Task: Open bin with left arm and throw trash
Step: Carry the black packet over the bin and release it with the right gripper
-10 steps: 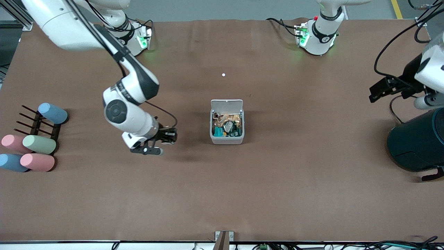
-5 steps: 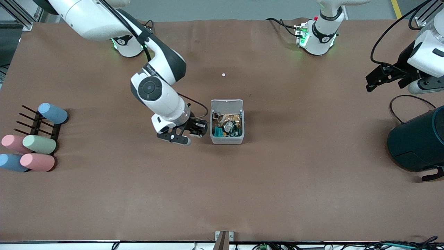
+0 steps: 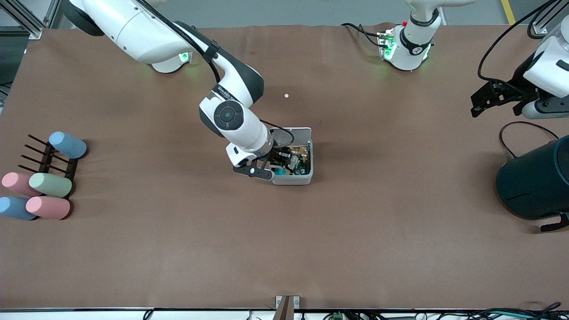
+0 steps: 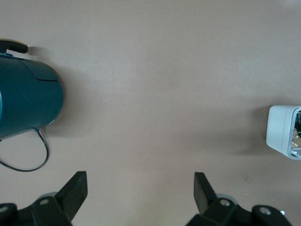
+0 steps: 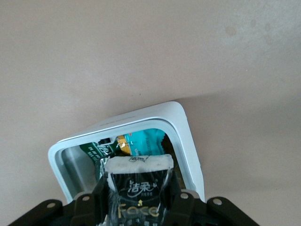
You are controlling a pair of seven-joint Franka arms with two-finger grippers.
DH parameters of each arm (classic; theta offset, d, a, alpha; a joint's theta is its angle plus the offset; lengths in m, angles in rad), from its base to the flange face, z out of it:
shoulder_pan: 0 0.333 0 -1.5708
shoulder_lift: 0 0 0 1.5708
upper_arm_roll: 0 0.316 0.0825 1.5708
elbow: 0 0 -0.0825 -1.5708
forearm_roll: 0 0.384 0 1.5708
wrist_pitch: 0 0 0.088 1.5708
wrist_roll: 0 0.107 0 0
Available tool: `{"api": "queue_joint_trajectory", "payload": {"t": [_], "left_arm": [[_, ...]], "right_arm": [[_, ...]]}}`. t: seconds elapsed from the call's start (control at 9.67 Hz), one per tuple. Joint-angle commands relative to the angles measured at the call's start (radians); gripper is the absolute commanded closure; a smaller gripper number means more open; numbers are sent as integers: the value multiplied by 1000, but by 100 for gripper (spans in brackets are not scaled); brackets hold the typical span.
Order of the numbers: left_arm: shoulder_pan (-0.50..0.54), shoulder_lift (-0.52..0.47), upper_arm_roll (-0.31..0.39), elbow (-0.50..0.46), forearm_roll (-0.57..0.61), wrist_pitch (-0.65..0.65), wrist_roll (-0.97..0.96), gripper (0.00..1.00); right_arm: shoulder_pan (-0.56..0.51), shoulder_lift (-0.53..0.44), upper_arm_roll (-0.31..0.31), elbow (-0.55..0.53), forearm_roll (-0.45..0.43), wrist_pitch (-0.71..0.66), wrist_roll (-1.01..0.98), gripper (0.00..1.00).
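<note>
Across the whole front view stretches the brown tabletop (image 3: 382, 249). The right arm reaches down from the upper edge to mid-frame, where its claw (image 3: 282, 161) hangs over the open white box. At the left arm's end of the tabletop sits the dark teal container (image 3: 533, 182), and the waiting left arm's claw (image 3: 480, 104) is up in the air over the bare tabletop beside it. The left wrist view shows this claw (image 4: 141, 181) with its fingers spread wide and nothing between them, the teal container (image 4: 26, 96) and a corner of the white box well apart.

At the right arm's end lie pastel cylinders (image 3: 49, 184) on and beside a dark rack (image 3: 44, 160).

The white box stands mid-frame with its top open, and loose trash (image 3: 302, 160) inside. In the right wrist view, the right claw (image 5: 138, 186) is clamped on a black wrapper (image 5: 141, 195) with a white upper edge, directly above the box's mouth, inside the line of its rim (image 5: 183, 127). A teal packet (image 5: 146, 139) lies in the box below.

A tiny white speck (image 3: 286, 95) lies farther from the camera than the white box.
</note>
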Motion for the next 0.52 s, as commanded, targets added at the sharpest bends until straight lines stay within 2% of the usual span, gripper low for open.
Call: {"api": "queue_joint_trajectory", "payload": {"t": [0.0, 0.1, 0.31, 0.41], "left_arm": [[4, -23, 15, 8, -20, -20, 39, 0], [4, -23, 21, 8, -24, -20, 51, 0], [4, -24, 36, 12, -63, -22, 50, 0], [4, -24, 39, 12, -64, -22, 51, 0]], "right_arm": [[20, 21, -15, 27, -4, -6, 13, 48], [23, 23, -25, 26, -4, -3, 13, 44], [31, 23, -27, 29, -3, -3, 28, 8], [29, 20, -27, 31, -4, -5, 34, 0]]}}
